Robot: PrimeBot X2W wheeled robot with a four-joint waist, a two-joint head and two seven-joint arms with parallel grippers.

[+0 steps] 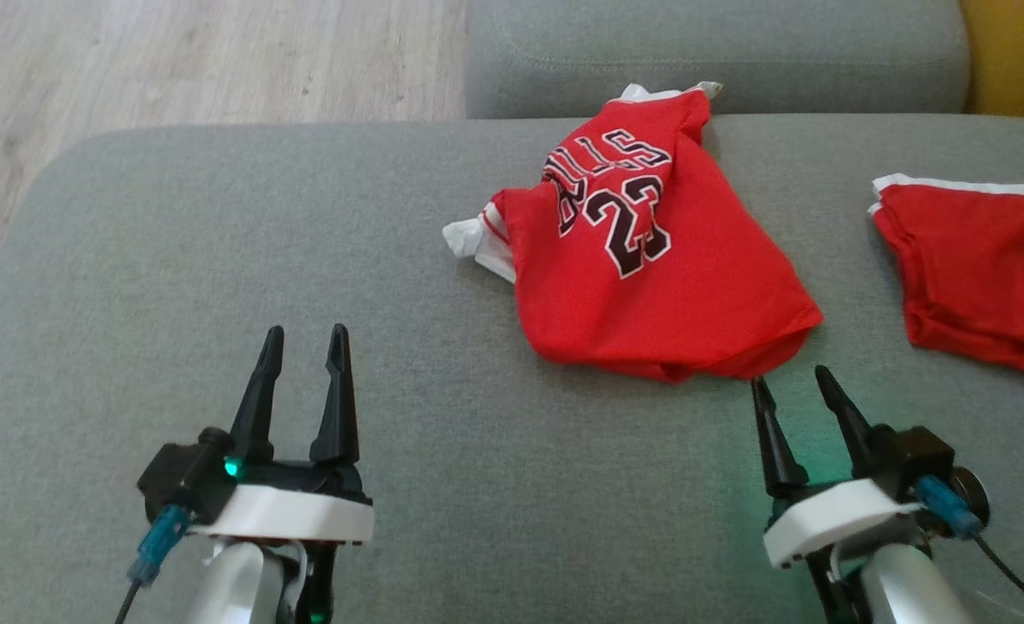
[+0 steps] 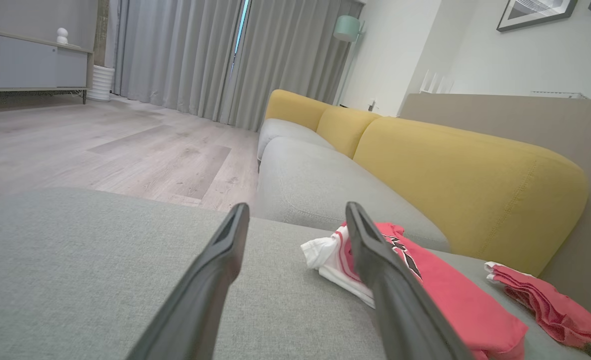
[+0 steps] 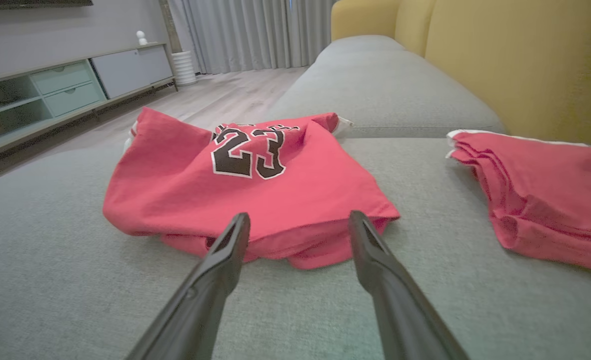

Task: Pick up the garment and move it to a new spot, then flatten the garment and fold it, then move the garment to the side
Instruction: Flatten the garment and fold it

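A crumpled red jersey, the garment, lies on the grey sofa seat, with black and white lettering and the number 23 on top and white trim at its left edge. It also shows as the garment just past my right fingers, and as the garment partly behind my left gripper's right finger. My right gripper is open, its tips just short of the garment's near hem and holding nothing. My left gripper is open over bare cushion, well left of the garment.
A second red piece of clothing lies folded at the right of the seat. A further grey cushion adjoins at the back, with yellow backrests on the right. Wooden floor lies beyond the seat's far left edge.
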